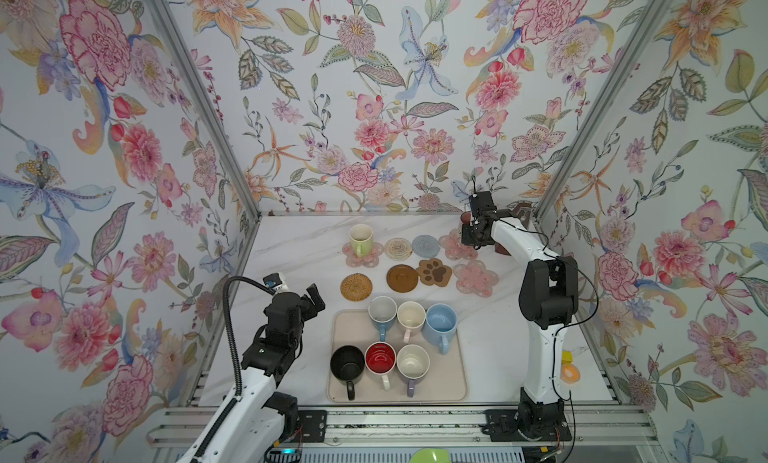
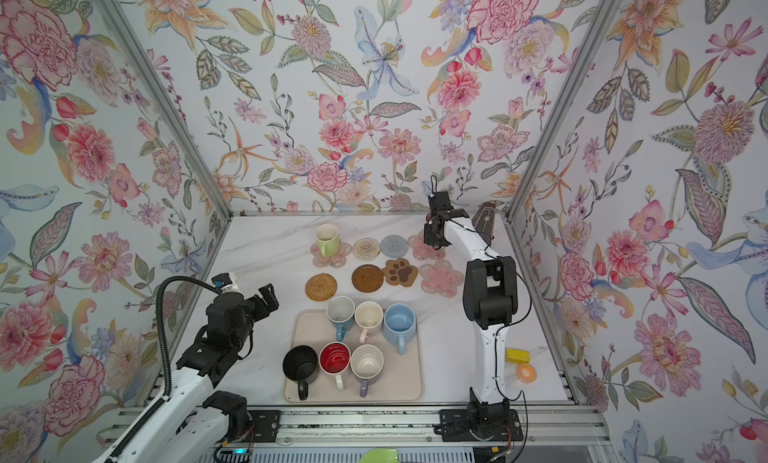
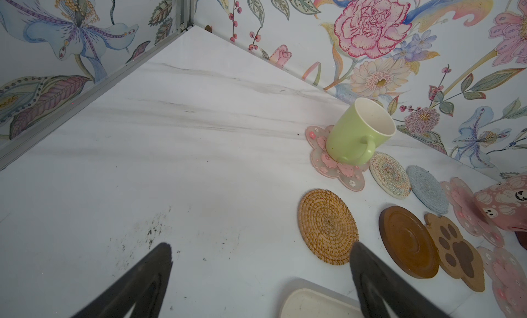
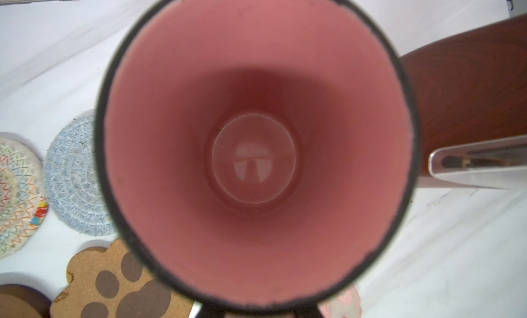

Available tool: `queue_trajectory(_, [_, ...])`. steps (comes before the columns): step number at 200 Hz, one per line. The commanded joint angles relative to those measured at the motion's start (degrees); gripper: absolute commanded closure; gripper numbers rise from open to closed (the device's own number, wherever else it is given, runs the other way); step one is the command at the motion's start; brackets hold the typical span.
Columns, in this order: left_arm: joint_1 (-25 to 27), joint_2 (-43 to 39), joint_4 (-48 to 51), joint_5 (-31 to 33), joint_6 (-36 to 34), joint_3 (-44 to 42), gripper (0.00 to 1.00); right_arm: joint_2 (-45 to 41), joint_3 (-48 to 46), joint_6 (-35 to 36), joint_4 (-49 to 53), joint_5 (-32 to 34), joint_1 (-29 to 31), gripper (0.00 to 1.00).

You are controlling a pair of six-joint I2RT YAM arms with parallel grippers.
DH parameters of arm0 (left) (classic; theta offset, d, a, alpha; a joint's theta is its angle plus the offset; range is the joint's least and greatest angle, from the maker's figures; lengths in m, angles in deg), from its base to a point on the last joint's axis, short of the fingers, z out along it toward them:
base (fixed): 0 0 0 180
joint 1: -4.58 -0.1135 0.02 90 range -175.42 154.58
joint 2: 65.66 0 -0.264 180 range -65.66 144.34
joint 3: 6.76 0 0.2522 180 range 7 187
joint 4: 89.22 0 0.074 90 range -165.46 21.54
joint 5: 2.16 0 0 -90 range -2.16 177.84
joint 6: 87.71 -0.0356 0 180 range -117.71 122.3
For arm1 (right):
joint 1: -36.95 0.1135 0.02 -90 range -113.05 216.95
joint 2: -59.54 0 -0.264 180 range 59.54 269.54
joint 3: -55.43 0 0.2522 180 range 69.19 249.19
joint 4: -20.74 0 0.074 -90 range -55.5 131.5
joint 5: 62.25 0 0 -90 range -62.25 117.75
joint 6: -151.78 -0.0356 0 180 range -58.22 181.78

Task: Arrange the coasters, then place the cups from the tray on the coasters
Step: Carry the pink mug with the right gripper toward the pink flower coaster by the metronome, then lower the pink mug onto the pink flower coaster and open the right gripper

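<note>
- The right gripper is clamping narrowly on the pink patterned mug and holding it at the far right, over the back-right flower coaster; whether its base is touching the coaster, I cannot tell.
- The left gripper is hanging wide open and empty, just left of the tray.
- The green mug is sitting on the far-left flower coaster; six mugs are standing on the tray.
- The pink patterned mug is looking like glazed ceramic: stiff, fairly heavy, slick and easy to chip; pinching the rim wall or the handle is probably giving the surest hold.
- The thin coaster is likely sliding if nudged, so the mug is calling for a straight, gentle lowering.
</note>
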Motion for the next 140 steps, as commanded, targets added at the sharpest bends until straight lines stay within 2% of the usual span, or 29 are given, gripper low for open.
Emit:
queue_trajectory(1, [-0.57, -0.07, 0.11, 0.07, 0.57, 0.20, 0.01, -0.04, 4.00, 1.52, -3.12, 1.69, 0.70, 1.00])
queue_trajectory(140, [-0.55, -0.34, 0.81, 0.03, 0.44, 0.81, 0.01, 4.35, 7.14, 3.49, -3.15, 2.95, 2.19, 1.00])
